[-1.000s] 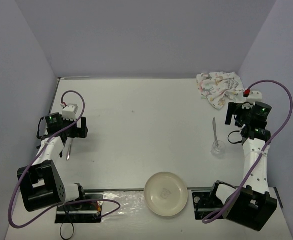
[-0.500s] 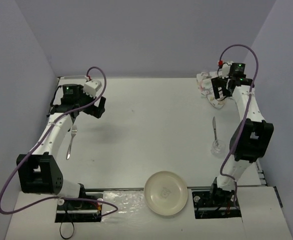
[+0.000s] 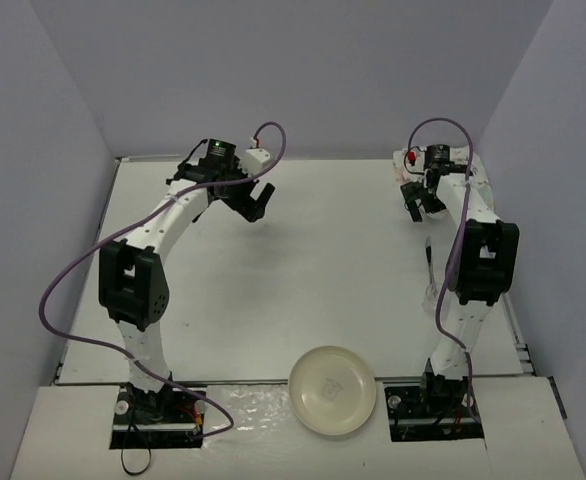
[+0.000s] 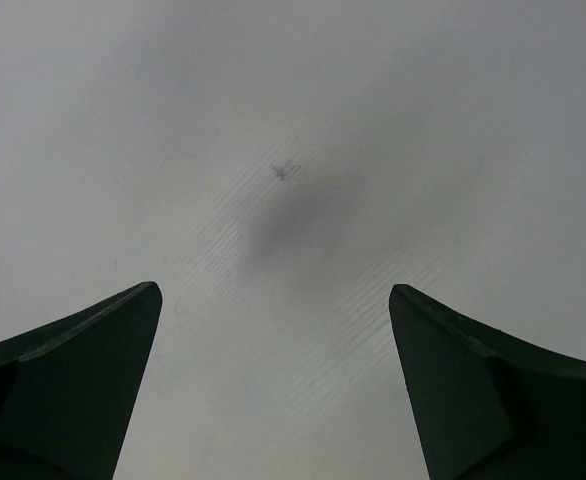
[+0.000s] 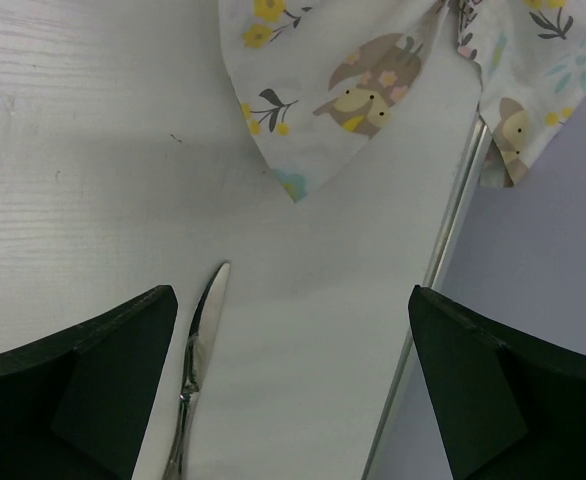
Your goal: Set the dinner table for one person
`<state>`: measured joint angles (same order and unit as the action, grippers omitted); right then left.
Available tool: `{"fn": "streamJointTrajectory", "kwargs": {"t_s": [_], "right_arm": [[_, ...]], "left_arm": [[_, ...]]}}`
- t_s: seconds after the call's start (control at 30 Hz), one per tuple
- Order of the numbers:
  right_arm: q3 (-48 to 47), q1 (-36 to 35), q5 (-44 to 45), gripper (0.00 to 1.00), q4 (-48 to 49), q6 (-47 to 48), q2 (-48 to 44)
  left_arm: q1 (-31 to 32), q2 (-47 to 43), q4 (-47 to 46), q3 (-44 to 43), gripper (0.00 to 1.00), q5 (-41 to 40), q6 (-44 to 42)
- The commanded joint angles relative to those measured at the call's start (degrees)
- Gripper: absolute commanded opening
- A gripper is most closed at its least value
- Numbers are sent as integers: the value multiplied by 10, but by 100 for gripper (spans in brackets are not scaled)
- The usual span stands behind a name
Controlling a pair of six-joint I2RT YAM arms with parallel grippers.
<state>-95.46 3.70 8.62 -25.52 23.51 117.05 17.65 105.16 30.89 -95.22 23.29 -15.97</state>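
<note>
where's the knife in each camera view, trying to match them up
top external: the knife lies at the right side, close against the right arm.
left wrist: not in it.
right wrist: the knife is at lower left, its tip pointing up toward the cloth.
shared landmark: the printed cloth, just beyond the knife's tip in both views.

No text, label, brand or number can be read anywhere: the pale plate (image 3: 309,396) carries a faint mark at its middle that is too small to make out, and the printed cloth (image 5: 373,70) shows only little animals, flowers and leaves, no letters.
</note>
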Motion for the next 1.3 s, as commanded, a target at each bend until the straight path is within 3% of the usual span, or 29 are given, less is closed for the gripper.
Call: {"fn": "streamJointTrajectory", "kwargs": {"t_s": [0.0,0.13,0.2,0.53,0.73,0.83,0.93,0.97,1.07,1.27], "right_arm": [[-34,1,51,99,2,-4,-21],[-51,-4,51,98,1,0,10],[-69,-5,51,91,-1,1,36],[-145,-5,36,91,-14,10,135],[-162,0,32,70,-16,17,165],[-170,2,26,53,-18,15,177],[-168,5,24,15,-19,20,183],[-166,5,24,7,-19,22,183],[-167,9,22,0,-19,29,183],[-177,24,23,0,-17,37,161]], "left_arm": [[40,79,87,-151,97,-26,5],[46,119,79,-197,97,13,54],[46,121,76,-191,97,14,58],[32,72,59,-94,97,-3,32],[23,75,66,-101,97,-12,24],[23,86,77,-118,97,-11,27],[23,94,79,-128,97,-11,29],[23,97,79,-130,97,-11,29],[23,104,83,-137,97,-14,30],[24,112,83,-142,97,-16,30]]}}
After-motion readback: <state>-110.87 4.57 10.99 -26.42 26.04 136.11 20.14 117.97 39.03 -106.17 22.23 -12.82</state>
